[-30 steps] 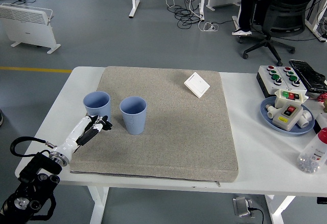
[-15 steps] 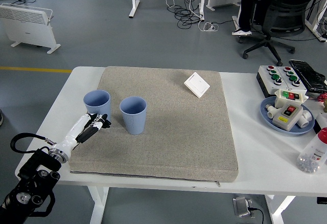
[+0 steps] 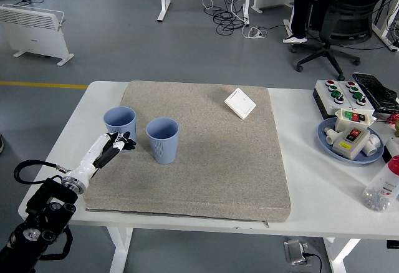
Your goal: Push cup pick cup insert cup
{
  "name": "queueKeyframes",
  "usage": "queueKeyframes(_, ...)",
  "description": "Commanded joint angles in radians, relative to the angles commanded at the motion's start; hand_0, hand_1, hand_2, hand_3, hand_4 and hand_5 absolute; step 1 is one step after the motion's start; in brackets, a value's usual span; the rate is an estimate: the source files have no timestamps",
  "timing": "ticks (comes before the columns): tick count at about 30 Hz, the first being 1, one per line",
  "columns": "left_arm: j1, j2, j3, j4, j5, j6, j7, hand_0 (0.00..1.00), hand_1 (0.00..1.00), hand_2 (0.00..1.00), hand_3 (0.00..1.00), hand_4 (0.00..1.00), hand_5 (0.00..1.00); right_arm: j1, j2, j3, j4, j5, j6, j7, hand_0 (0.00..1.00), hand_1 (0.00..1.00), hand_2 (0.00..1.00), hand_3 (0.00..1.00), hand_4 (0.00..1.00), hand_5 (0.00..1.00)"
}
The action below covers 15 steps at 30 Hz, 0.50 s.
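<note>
Two light blue cups stand upright on the grey mat. The left cup is near the mat's left edge, and the right cup stands a short way to its right. My left hand reaches in from the lower left, with its dark fingertips against the near side of the left cup, low on its wall. The fingers are stretched out and hold nothing. My right hand does not show.
A small white square plate lies at the mat's far right. On the table's right end are a button box, a blue dish with white parts, and a bottle. A person sits on a chair far behind.
My left hand has moved forward and up against the left cup, and that cup has slid slightly away from me, toward the far side.
</note>
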Motion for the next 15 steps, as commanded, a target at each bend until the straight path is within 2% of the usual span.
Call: queueKeyframes(15, -0.033, -0.012, -0.005, 0.056, -0.003, 0.001, -0.018, 0.728, 0.587, 0.532, 0.505, 0.573, 0.998, 0.001, 0.004, -0.023, 0.0, 0.009, 0.002, -0.003, 0.77, 0.69, 0.735, 0.573, 0.129, 0.499)
